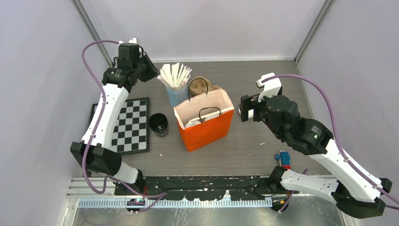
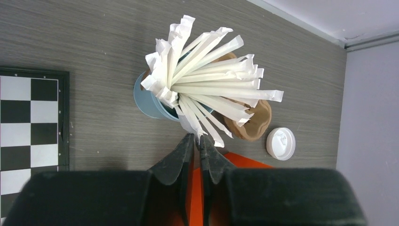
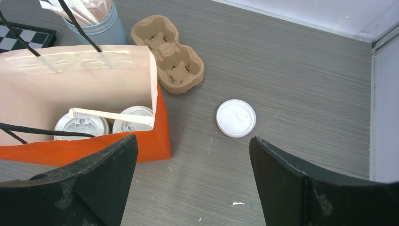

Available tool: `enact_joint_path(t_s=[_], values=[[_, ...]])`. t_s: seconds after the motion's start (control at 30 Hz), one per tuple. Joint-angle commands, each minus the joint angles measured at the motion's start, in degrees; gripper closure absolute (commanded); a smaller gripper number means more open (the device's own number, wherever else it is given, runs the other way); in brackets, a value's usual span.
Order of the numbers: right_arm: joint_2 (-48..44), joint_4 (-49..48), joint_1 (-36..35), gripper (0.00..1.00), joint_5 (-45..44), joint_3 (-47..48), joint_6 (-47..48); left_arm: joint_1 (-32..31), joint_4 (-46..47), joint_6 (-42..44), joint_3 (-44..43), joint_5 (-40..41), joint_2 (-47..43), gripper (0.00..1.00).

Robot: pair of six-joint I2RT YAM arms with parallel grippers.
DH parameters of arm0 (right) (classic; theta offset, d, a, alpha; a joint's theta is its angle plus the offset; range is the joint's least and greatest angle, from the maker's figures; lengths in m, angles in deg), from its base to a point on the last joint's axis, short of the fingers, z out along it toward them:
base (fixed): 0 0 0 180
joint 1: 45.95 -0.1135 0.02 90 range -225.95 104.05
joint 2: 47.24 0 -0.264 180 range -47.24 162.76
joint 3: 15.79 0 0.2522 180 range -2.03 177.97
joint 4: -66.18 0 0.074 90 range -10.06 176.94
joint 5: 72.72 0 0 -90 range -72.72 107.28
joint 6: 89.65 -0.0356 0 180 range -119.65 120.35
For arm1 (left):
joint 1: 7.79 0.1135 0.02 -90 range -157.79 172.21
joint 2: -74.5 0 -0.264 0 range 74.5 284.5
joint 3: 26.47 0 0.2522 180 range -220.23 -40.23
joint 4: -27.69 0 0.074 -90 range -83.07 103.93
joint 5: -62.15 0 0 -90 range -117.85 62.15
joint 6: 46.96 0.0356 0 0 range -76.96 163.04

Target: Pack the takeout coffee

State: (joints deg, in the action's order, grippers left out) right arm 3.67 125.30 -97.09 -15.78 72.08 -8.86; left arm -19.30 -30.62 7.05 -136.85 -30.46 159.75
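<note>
The orange bag [image 1: 207,129] stands upright at the table's middle. Inside it, in the right wrist view, two takeout coffee cups show their white lids [image 3: 81,127] [image 3: 134,120], with a wrapped white stick [image 3: 113,115] lying across them. My left gripper [image 2: 196,137] hovers by the light-blue cup of white sticks [image 2: 148,101]. Its jaws stand a narrow slit apart, and one stick's end lies right at the tips; I cannot tell whether they touch. My right gripper [image 3: 193,150] is wide open and empty over bare table just right of the bag [image 3: 155,136].
A loose white lid [image 3: 236,118] lies right of the bag. A brown cardboard cup carrier [image 3: 169,54] sits behind it. A lidless dark cup [image 1: 158,125] stands beside the checkerboard [image 1: 129,125] on the left. Small blue and red bricks [image 1: 283,159] lie near the right arm's base.
</note>
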Motion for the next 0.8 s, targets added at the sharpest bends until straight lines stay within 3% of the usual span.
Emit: enact_joint_path(t_s=[0.0, 0.1, 0.4, 0.57, 0.77], values=[[0.30, -2.43, 0.16, 0.08, 0.45, 2.41, -0.15, -0.54, -0.75, 0.24, -1.53, 0.29, -0.02, 0.94], [0.32, -2.41, 0.16, 0.08, 0.24, 2.76, 0.88, -0.74, -2.94, 0.40, -3.18, -0.02, 1.21, 1.00], [1.08, -2.47, 0.17, 0.08, 0.11, 3.23, 2.40, -1.24, -7.88, 0.13, -7.33, -1.87, 2.43, 1.00], [0.76, -3.49, 0.22, 0.08, 0.28, 2.00, 2.09, -1.42, -5.76, -1.70, -9.13, -4.60, 2.05, 1.00], [1.69, -3.79, 0.16, 0.08, 0.63, 2.15, 3.79, -1.61, -9.58, 1.13, -13.20, -3.93, 2.07, 1.00]])
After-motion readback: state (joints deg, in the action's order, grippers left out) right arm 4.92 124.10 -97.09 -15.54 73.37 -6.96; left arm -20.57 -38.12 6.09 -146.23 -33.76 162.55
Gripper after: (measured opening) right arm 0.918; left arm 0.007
